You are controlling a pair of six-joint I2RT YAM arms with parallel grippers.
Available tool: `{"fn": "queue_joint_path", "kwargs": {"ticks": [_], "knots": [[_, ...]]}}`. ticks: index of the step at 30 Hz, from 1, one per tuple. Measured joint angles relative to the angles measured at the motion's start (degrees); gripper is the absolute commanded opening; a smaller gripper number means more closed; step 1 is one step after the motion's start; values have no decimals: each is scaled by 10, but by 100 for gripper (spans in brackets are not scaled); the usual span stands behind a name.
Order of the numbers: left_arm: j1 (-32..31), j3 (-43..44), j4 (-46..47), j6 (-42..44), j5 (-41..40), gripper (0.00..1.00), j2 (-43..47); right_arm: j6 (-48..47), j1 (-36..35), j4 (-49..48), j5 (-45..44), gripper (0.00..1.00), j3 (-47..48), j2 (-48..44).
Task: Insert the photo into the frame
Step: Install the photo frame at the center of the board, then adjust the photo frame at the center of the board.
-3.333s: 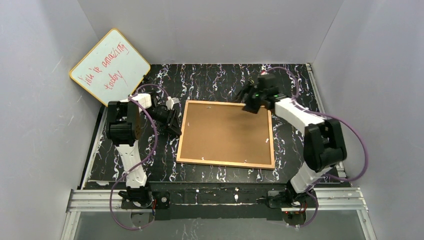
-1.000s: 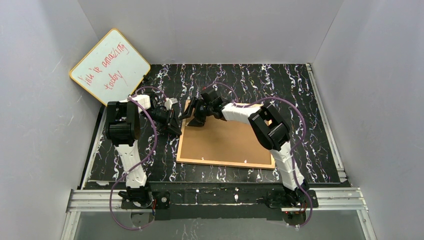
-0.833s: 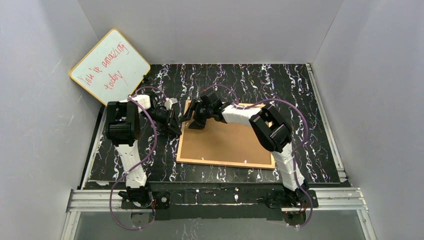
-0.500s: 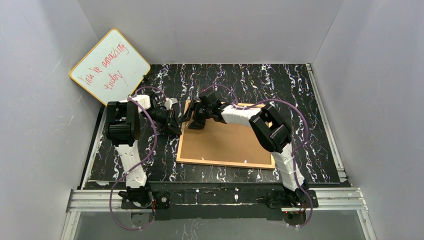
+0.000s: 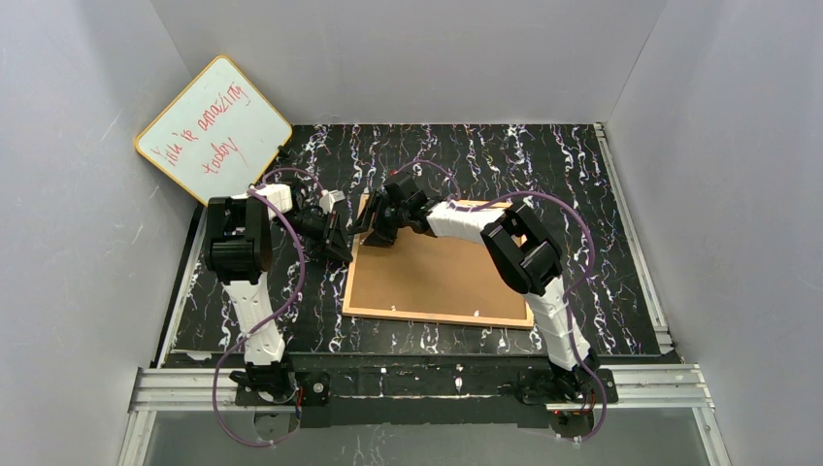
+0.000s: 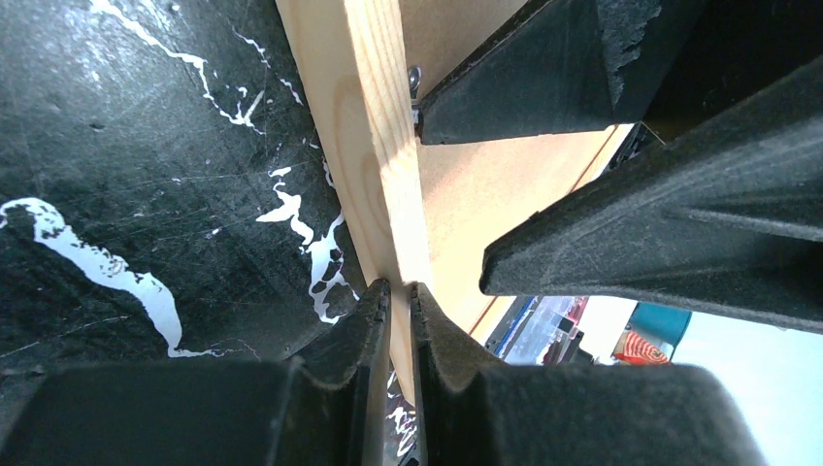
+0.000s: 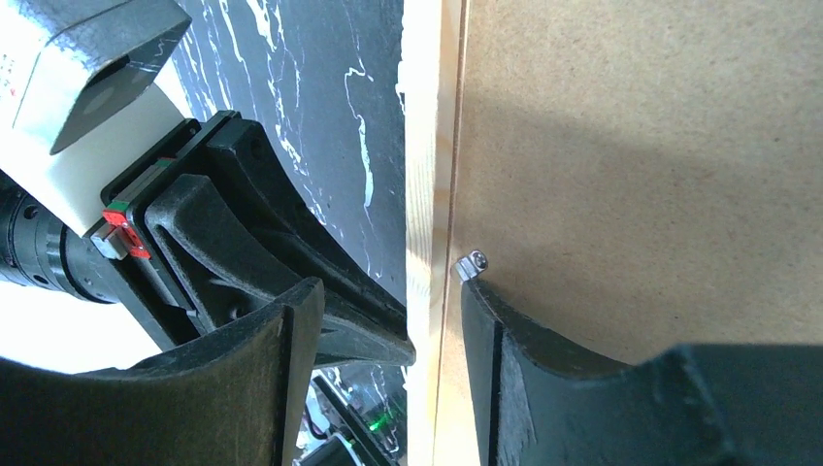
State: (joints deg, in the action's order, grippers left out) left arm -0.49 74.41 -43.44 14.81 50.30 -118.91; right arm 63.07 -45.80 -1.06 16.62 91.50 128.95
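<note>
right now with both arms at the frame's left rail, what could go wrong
The right fingers straddle a rail of the frame beside the small metal tab; a slip could miss it and scrape the backing board. The left fingers sit very close by, so the two arms might collide.

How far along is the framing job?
Done: the brown backing board sits in the face-down light-wood frame. In hand: the open right gripper straddles the frame's left rail by a small metal tab; the shut left gripper touches that rail. The photo is unseen, so what's left is unclear.
</note>
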Motion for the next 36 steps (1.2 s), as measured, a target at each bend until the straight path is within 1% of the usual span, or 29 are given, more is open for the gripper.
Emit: {"fn": "queue_joint_path", "kwargs": {"ticks": [11,18,26,29,30,34,36], "knots": [[-1,0,0,0,-1,3,1,36,-1,-3,-1,61,1,5],[-2,-8,10,-1,-3,3,9,60,-5,-1,-17,61,3,6],[-4,-11,14,2,-9,3,16,64,-5,1,-21,61,5,5],[-5,-11,14,4,-11,3,17,65,-6,1,-22,65,5,5],[-5,-11,14,4,-12,3,18,66,-6,1,-20,67,6,5],[-7,-9,9,15,-20,6,22,59,1,10,-4,84,21,7],[-7,0,-6,30,-27,7,22,48,7,9,14,89,25,5]]}}
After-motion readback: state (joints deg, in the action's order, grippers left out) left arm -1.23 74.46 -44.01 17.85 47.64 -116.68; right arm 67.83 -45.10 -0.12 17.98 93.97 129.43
